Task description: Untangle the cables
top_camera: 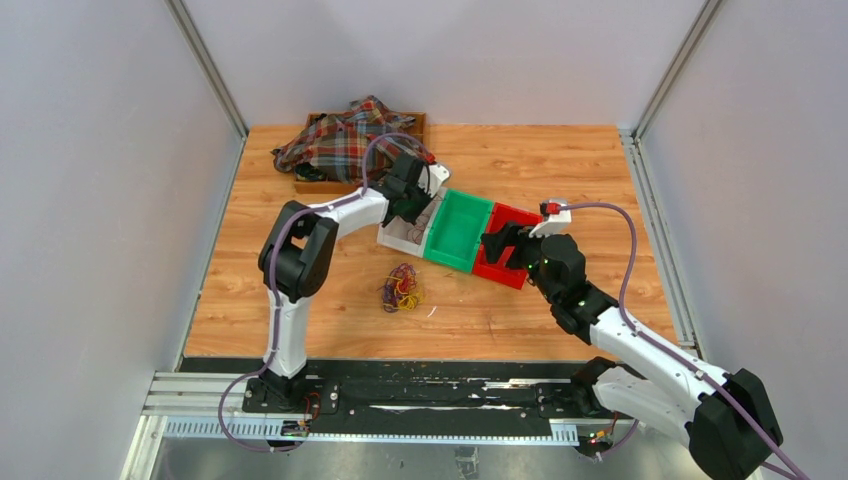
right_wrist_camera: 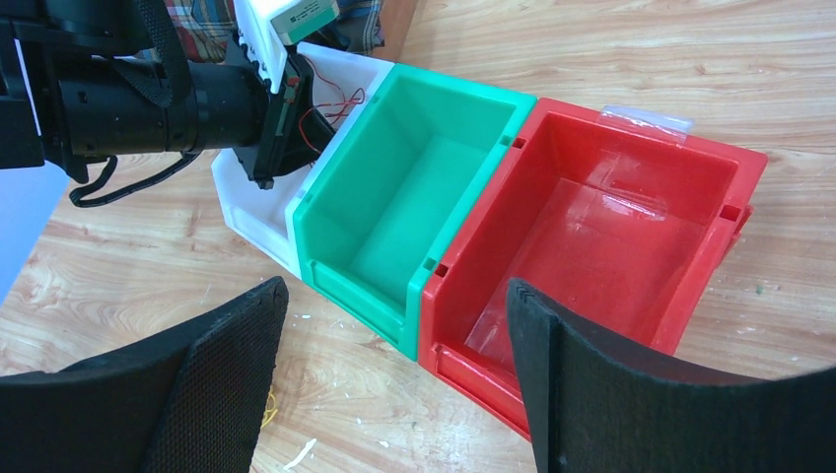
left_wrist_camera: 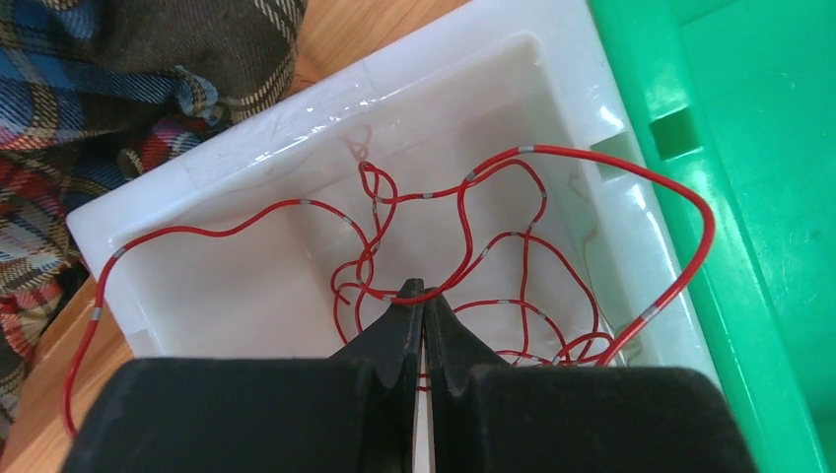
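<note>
Red cable (left_wrist_camera: 373, 182) was draped in the white bin (left_wrist_camera: 227, 148), toward the far edge, around the left gripper (left_wrist_camera: 424, 296), jaws pressed together; the right gripper (right_wrist_camera: 394, 291) was held wide.

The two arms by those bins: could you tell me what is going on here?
The left gripper is shut on a red cable over the white bin; its loops lie in the bin and over the rim. The right gripper is open and holds nothing, near the red bin. A tangle of cables lies on the table in front of the bins.
</note>
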Tool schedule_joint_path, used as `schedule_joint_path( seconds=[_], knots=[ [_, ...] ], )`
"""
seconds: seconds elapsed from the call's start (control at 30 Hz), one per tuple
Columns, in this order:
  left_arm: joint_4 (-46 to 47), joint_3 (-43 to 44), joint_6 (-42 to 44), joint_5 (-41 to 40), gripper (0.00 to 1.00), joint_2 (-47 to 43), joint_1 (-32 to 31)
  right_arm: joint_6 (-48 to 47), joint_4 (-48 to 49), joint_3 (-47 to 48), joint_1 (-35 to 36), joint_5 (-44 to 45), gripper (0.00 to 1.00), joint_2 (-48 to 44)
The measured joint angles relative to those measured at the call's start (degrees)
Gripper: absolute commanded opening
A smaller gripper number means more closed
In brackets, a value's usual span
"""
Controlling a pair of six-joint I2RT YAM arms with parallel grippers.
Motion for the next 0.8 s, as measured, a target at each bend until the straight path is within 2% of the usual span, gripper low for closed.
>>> schedule_joint_path(
  seconds=[0.27, 0.37, 0.5, 0.63, 0.8],
  knots=[
    [-5.64, 0.44, -0.61, 1.44, 0.72, -5.09, 0.0, -0.02, -0.26, 0.02, 0.0, -0.07, 0.86, 0.04],
    [-10.64, 0.98, -0.28, 3.32, 0.86, -11.15, 0.0, -0.04, -0.39, 0.09, 0.0, -0.59, 0.87, 0.39],
    [-17.42, 2.03, 1.49, 6.43, 0.9, -19.12, 0.0, 0.0, -0.37, 0.24, 0.0, -2.8, 0.86, 2.05],
    [-24.87, 2.1, 3.63, 10.97, 0.86, -24.7, 0.0, 0.7, -0.39, 1.14, 0.0, -7.04, 0.83, 5.81],
    [-31.58, -6.29, 8.74, 17.49, 0.8, -30.97, 0.07, 1.99, 0.15, 4.11, 1.75, -12.44, 0.81, 14.21]
  ],
)
